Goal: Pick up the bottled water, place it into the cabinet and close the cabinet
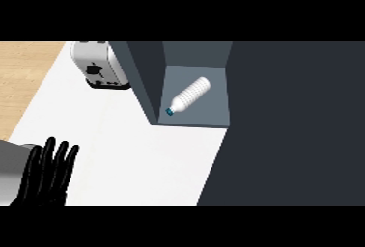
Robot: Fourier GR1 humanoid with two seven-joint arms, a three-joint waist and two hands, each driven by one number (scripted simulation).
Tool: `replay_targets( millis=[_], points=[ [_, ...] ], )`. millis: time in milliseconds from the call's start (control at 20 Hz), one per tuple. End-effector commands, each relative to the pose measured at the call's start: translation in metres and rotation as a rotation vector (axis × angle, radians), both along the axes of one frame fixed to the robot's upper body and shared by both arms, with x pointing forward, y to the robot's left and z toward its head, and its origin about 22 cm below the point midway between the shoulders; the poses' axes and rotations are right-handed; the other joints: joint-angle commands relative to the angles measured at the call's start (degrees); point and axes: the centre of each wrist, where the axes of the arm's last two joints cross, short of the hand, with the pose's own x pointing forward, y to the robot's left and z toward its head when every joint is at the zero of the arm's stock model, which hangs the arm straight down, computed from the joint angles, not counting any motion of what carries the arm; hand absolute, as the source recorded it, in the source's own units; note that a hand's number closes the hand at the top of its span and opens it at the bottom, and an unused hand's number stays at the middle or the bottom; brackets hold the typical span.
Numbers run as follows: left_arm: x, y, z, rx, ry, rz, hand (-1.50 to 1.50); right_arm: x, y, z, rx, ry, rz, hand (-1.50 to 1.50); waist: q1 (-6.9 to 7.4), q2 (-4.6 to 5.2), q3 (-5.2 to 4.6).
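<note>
— Where do we find the bottled water [189, 95]?
— It lies on its side inside the cabinet [146, 82], blue cap toward us. Our left hand [49, 171] rests at the lower left, fingers straight, holding nothing. Our right hand we don't see.
— How would it handle?
— We judge it light, ribbed, a little slippery and apt to roll. We'd grasp it round the middle of the body, not the cap.
</note>
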Motion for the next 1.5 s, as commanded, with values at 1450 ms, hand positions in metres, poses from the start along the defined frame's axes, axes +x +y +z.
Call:
replay_targets(
  millis=[1450],
  points=[
    [0.0,0.024,0.013,-0.008,-0.061,-0.125,-1.5,0.024,0.048,-0.03,0.101,0.355,0.271,1.5,8.52,4.14,-0.13]
  ],
)
